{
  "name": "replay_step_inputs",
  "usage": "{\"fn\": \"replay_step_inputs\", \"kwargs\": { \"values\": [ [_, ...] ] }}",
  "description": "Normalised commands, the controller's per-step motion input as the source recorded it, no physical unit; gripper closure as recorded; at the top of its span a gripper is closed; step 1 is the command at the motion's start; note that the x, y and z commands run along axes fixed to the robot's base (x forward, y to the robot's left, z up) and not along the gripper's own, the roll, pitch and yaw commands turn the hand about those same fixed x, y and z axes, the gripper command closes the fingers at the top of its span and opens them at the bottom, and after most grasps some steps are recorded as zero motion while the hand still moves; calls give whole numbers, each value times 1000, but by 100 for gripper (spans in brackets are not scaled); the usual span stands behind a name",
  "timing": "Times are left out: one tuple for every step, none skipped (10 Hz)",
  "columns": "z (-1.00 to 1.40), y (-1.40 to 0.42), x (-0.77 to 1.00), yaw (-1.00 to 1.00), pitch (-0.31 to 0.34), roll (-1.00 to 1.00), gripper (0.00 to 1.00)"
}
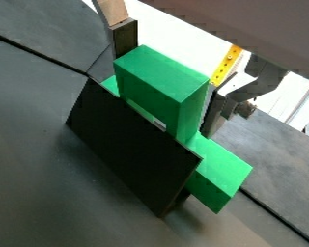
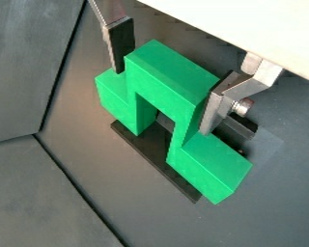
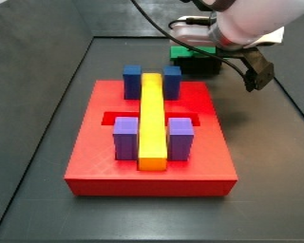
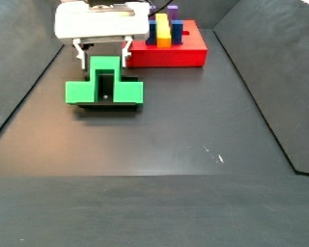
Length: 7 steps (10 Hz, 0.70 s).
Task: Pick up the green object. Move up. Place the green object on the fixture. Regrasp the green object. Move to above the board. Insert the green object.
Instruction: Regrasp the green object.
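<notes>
The green object [image 1: 164, 89] rests on the fixture [image 1: 128, 154], raised middle up and one wing sticking out past the dark plate. In both wrist views my gripper [image 2: 166, 79] straddles that raised middle. One pad [image 2: 119, 48] stands a little off the block, while the other finger [image 2: 211, 108] is right against it. The jaws look open, holding nothing. A side view shows the gripper [image 4: 101, 53] directly over the green object [image 4: 105, 85], with a small gap at one finger. The board [image 3: 104, 161] lies apart from it.
On the red board sit a long yellow bar [image 3: 151, 119], blue blocks [image 3: 133, 81] and purple blocks [image 3: 125, 138]. Dark floor surrounds it, bounded by raised walls [image 4: 266, 106]. The arm's white body [image 3: 250, 24] hangs over the fixture [image 3: 199, 66].
</notes>
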Motion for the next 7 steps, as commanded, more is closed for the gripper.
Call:
{"fn": "replay_step_inputs", "kwargs": {
  "values": [
    [0,0,0,0,0,54,0],
    [0,0,0,0,0,29,0],
    [0,0,0,0,0,0,100],
    [0,0,0,0,0,0,100],
    [0,0,0,0,0,0,100],
    [0,0,0,0,0,0,100],
    [0,0,0,0,0,0,100]
  ]
}}
